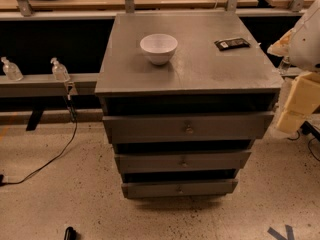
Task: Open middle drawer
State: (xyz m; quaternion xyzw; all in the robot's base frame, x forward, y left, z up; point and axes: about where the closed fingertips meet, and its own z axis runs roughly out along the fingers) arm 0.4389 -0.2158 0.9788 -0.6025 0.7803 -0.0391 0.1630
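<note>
The middle drawer (150, 162) is the second of three dull-grey fronts on the cabinet (190, 69), with a small round knob (184, 162) at its centre. Its front sits roughly in line with the other two fronts, with a dark gap above it. My gripper (296, 103) shows as pale cream parts below the white arm at the right edge. It hangs off the cabinet's right side, about level with the top drawer, well apart from the middle drawer's knob.
A white bowl (159, 48) and a black packet (232, 44) lie on the cabinet top. The top drawer (150, 129) and lowest drawer (150, 189) frame the middle one. A rail with two small bottles (60, 70) and a hanging cable (70, 134) is at the left.
</note>
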